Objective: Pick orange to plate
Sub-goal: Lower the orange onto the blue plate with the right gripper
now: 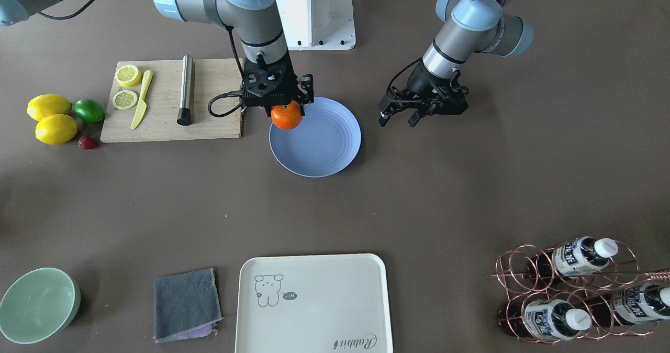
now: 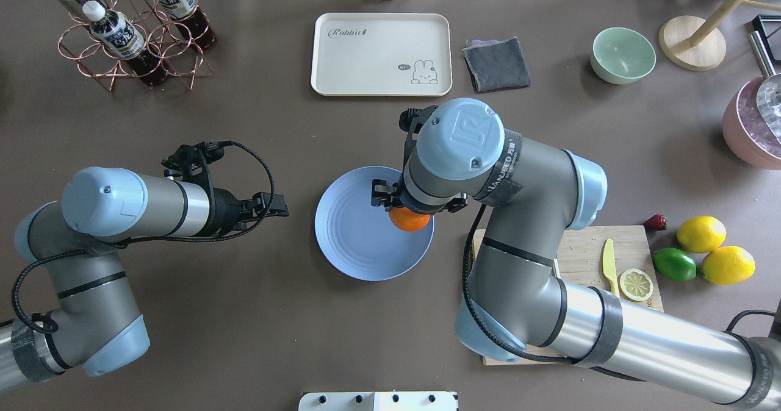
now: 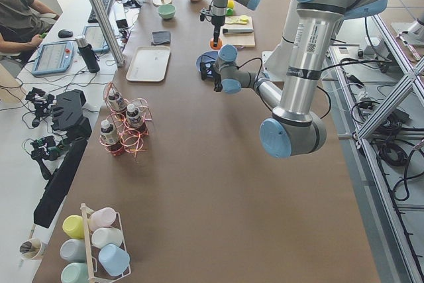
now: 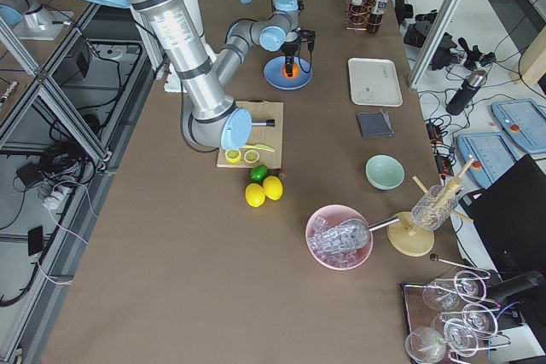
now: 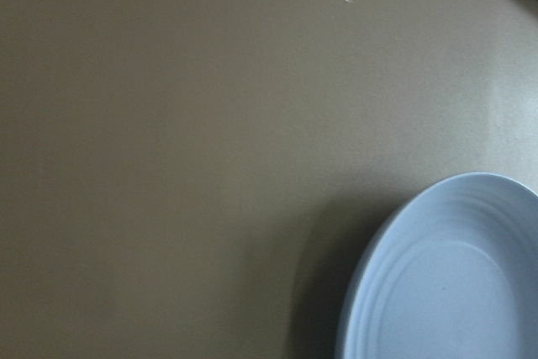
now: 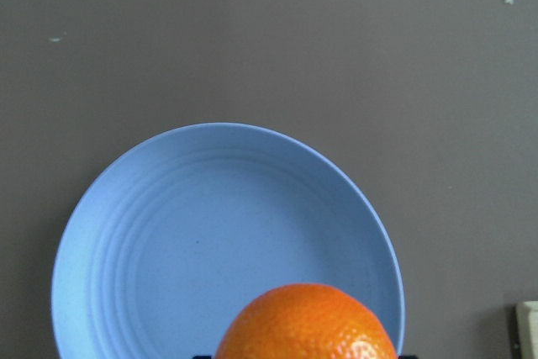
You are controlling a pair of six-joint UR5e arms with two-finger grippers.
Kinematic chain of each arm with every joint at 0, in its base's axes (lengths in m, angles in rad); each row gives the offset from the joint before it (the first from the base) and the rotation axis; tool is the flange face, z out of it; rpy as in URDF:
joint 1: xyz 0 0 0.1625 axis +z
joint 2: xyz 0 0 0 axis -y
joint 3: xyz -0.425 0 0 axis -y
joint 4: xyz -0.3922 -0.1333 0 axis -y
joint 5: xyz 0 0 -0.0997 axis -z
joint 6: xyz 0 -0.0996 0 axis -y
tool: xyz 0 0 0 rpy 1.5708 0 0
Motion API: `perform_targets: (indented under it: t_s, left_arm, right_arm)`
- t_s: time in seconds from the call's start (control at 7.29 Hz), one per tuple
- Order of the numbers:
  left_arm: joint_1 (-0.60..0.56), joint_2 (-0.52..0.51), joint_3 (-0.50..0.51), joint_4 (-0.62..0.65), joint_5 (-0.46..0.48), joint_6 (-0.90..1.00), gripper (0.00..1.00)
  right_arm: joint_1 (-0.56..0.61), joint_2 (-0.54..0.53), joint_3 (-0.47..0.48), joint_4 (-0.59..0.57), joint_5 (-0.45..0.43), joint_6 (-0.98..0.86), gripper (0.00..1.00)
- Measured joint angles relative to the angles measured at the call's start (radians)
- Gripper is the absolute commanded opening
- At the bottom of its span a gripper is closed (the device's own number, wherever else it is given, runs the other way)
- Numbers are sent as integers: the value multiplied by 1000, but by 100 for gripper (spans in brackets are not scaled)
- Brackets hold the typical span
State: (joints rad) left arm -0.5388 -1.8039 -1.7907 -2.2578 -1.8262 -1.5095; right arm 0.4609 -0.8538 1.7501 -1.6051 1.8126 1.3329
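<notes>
Grips the orange (image 1: 286, 118) firmly in the right gripper (image 1: 287, 111), over the plate (image 1: 324, 149) at the rim nearest the cutting board (image 1: 162, 122). Is raised several centimetres off the plate, not touching it. Hangs the left gripper (image 1: 400, 120) near the plate's opposite side, fingers spread, grasping nothing. Beyond the board's far end: two lemons (image 1: 48, 107) and a lime (image 1: 89, 110).
</notes>
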Motion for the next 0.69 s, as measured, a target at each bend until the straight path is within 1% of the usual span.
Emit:
perform_targets:
  t_s: [0.14, 0.41, 0.69]
  left_arm:
    - [-19, 22, -2, -1, -18, 32, 95]
    - [-40, 41, -6, -3, -47, 49, 96]
    - [-42, 44, -6, -3, -50, 51, 96]
  right_arm:
    - [-24, 41, -51, -1, -20, 15, 0]
    - [-42, 81, -125, 6, -30, 18, 0]
    - [-45, 87, -199, 83, -31, 19, 0]
